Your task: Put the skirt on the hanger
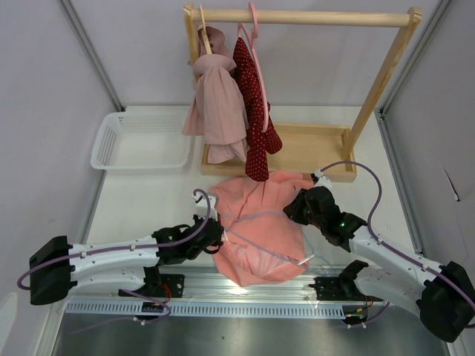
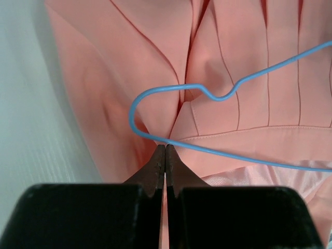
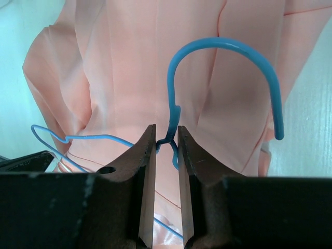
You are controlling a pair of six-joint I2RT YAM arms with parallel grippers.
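Observation:
The salmon-pink skirt (image 1: 256,230) lies spread on the table between both arms, and it fills the left wrist view (image 2: 155,62) and the right wrist view (image 3: 129,67). The thin light-blue hanger (image 2: 207,93) rests on top of it. My left gripper (image 1: 217,233) is shut, with the hanger's lower wire caught at its very tips (image 2: 166,146) near the looped shoulder end. At the skirt's right edge, my right gripper (image 1: 295,210) is shut on the hanger's twisted neck (image 3: 166,127). The hook (image 3: 228,57) stands up beyond its fingers.
A wooden clothes rack (image 1: 297,16) stands at the back, its base (image 1: 315,144) just behind the skirt. A paler pink garment (image 1: 219,104) and a dark red dotted garment (image 1: 252,111) hang from it. A white basket (image 1: 141,141) sits at the back left.

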